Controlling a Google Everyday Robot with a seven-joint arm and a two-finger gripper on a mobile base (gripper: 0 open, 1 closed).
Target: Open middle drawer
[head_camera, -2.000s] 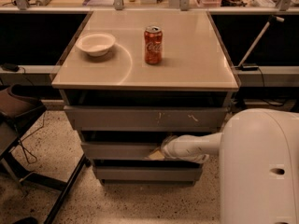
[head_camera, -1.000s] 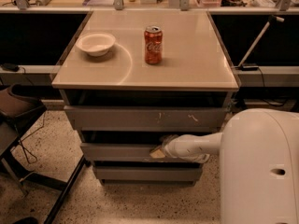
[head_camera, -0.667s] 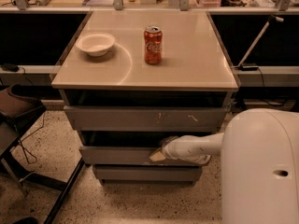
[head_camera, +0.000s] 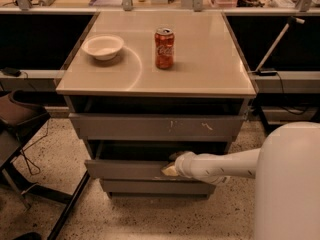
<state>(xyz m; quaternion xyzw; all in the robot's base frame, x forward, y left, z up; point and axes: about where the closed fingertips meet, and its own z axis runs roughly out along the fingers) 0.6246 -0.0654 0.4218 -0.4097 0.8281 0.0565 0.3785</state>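
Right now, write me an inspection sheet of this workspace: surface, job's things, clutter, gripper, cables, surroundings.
Surface: beige cabinet top, holding two items.
Job's things: middle drawer partly out, its front forward of the bottom drawer.
Clutter: white bowl at left, upright red soda can near the centre.
Gripper: gripper at the middle drawer's top edge, right of centre.
Cables: thin dark cables near the floor at left.
Surroundings: scuffed top drawer, chair at left, speckled floor.
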